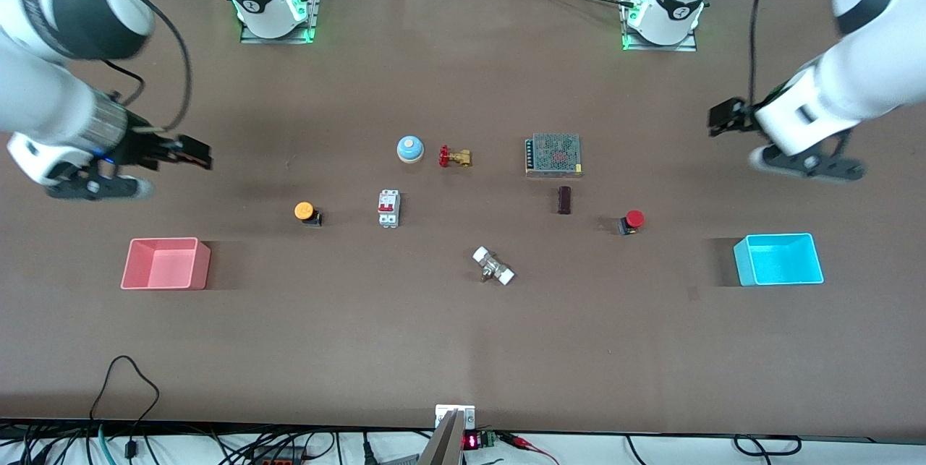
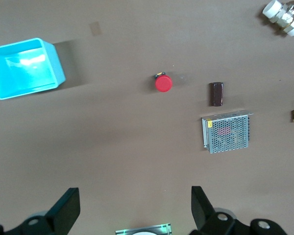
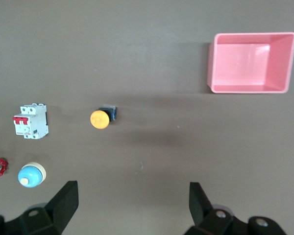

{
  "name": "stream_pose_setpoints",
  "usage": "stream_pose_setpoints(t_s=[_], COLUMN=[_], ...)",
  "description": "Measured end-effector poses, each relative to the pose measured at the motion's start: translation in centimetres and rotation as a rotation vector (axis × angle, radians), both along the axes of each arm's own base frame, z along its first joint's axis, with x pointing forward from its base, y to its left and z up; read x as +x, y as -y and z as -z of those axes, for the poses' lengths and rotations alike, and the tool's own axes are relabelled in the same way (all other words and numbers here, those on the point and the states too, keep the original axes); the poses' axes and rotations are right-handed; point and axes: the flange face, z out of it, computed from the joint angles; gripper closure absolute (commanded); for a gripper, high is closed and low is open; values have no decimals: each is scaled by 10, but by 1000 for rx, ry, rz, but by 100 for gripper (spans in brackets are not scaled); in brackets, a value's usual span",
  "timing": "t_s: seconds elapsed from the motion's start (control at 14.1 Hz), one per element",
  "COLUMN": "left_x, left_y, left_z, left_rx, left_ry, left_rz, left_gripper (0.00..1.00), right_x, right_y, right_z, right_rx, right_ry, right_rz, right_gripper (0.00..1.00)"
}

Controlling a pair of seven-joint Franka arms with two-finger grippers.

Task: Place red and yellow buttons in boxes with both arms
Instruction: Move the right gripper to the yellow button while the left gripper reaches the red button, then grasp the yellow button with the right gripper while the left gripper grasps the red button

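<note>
The orange-yellow button (image 1: 307, 212) stands on the table beside the pink bin (image 1: 165, 263), which is empty. The red button (image 1: 632, 221) stands beside the empty cyan bin (image 1: 778, 259). My right gripper (image 1: 192, 152) is open and empty, up over bare table at the right arm's end. Its wrist view shows the yellow button (image 3: 101, 118) and the pink bin (image 3: 250, 68) well clear of the gripper (image 3: 134, 203). My left gripper (image 1: 723, 119) is open and empty over bare table at the left arm's end. Its wrist view shows the red button (image 2: 163, 83) and the cyan bin (image 2: 24, 68) well clear of the gripper (image 2: 135, 205).
Between the buttons lie a blue dome bell (image 1: 409, 149), a red-handled brass valve (image 1: 454, 157), a white circuit breaker (image 1: 389, 208), a mesh-covered power supply (image 1: 554, 155), a small dark block (image 1: 564, 199) and a white-ended fitting (image 1: 493, 266).
</note>
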Motion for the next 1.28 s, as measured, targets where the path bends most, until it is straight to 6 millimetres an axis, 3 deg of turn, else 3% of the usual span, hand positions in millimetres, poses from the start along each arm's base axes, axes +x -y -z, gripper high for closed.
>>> stream_pose_setpoints(t_s=[0.35,0.57,0.78,0.92,1.06,1.28], left_x=[36,38,35,28,19,14], left_y=[18,20,26,43,55,54], left_z=[103,164,203,232,260,285], left_rx=[2,-7,-8,-11,-15,-24], left_ry=[4,42,67,105,123,153], left_rz=[-51,-62,-93,-114,-115,-120], left_gripper=[0,0,0,0,0,0], right_x=[9,5,-9,-18,-20,-17], right_y=[-29,-50,-63,-74,-84,-88], right_z=[56,101,150,176,191,210], right_rx=[-2,3,5,8,12,16], right_ry=[23,48,72,90,103,120], right_rz=[19,11,20,14,6,7], right_gripper=[0,0,0,0,0,0])
